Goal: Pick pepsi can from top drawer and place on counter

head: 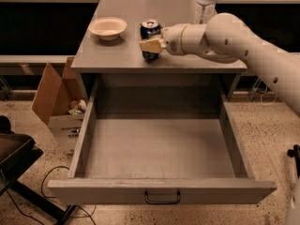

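The pepsi can (150,31) is dark blue with a silver top and stands upright on the counter (122,55), near its front middle. My gripper (151,44) reaches in from the right on the white arm, and its tan fingers (151,45) are opening around the can's middle. The top drawer (161,153) is pulled fully out below the counter, with nothing in it, and its small dark handle (162,198) shows on the front panel.
A cream bowl (108,27) sits on the counter's left part. A clear plastic bottle (205,6) stands at the counter's back right. An open cardboard box (55,100) stands on the floor left of the cabinet. A dark stand (18,168) is at the lower left.
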Controlling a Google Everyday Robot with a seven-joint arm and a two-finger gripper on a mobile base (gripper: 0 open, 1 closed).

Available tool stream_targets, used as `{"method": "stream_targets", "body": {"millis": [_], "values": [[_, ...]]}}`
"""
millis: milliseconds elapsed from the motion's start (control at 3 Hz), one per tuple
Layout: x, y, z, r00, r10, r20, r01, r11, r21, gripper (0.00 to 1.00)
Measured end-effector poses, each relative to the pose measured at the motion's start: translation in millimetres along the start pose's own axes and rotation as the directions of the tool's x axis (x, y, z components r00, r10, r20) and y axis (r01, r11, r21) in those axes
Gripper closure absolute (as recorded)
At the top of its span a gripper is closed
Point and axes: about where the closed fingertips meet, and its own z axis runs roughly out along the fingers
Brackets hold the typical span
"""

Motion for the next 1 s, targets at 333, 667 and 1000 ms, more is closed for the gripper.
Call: {"method": "stream_targets", "body": {"millis": [333, 667, 1000], "values": [[0.0, 0.0, 0.0, 1.0, 0.0, 0.0, 0.0, 1.0, 0.0, 0.55], [0.0, 0.0, 0.1, 1.0, 0.0, 0.0, 0.0, 1.0, 0.0, 0.33], [0.0, 0.1, 0.1, 1.0, 0.0, 0.0, 0.0, 1.0, 0.0, 0.02]]}}
